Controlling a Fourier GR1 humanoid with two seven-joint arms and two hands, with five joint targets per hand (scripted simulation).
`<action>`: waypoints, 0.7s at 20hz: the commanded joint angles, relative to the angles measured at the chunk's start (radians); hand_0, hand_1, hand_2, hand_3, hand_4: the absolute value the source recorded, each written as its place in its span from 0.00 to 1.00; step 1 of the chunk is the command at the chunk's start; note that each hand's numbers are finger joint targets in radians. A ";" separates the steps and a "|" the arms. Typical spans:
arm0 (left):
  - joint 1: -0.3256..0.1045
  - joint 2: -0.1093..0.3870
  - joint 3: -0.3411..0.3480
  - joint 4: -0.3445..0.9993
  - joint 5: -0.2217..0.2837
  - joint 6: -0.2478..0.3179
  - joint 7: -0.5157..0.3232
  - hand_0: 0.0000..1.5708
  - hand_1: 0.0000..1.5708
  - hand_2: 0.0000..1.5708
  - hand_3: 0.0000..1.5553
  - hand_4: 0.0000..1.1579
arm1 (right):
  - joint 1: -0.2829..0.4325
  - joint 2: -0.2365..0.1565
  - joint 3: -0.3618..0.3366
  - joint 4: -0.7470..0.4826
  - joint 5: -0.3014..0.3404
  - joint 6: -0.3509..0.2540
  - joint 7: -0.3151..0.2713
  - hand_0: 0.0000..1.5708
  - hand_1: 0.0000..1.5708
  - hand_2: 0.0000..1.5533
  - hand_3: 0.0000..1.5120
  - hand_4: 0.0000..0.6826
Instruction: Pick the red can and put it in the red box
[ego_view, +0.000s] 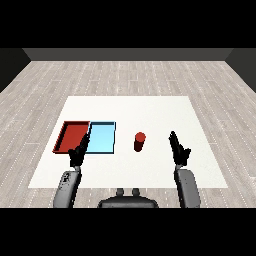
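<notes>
Red can (139, 141) stands upright on the white counter (150, 107), untouched. We see it between our two hands, nearer the right one but clear of it.

Right hand (178, 150): fingers (173, 137) straight and pressed together, pointing away from us across the counter. They hold nothing. The can sits to the left of these fingers, roughly level with their tips, with bare counter between.

Left hand (78, 152): fingers (86, 140) also straight and close together, angled up and slightly right. Nothing held. Their tips lie in line with the seam where the two trays meet; we cannot tell whether they touch a rim or hover above it.

Red tray (71, 133) lies just left of the left fingers, light blue tray (104, 137) just right of them. The trays sit side by side with edges touching, and nothing shows in either. The blue tray is between the left fingers and the can; the can is near the blue tray's right edge but apart from it, and well apart from the red tray.

Grey forearms come in from the lower corners on both sides. Pale wood-plank floor (130, 75) surrounds the counter.
</notes>
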 joint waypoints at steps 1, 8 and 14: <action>-0.005 -0.016 0.015 -0.003 -0.011 -0.015 -0.007 0.00 0.00 0.00 0.00 0.00 | 0.011 -0.018 -0.013 -0.007 -0.022 0.042 -0.021 0.00 0.00 0.00 0.00 0.00; -0.076 -0.061 0.045 -0.160 0.065 -0.023 -0.248 0.00 0.00 0.00 0.00 0.00 | 0.002 -0.069 -0.089 -0.117 -0.166 0.174 -0.174 0.00 0.00 0.00 0.00 0.00; -0.041 -0.059 0.080 -0.048 0.090 -0.084 -0.447 0.00 0.00 0.00 0.00 0.00 | 0.059 -0.099 -0.132 -0.069 -0.217 0.275 -0.304 0.00 0.00 0.00 0.00 0.00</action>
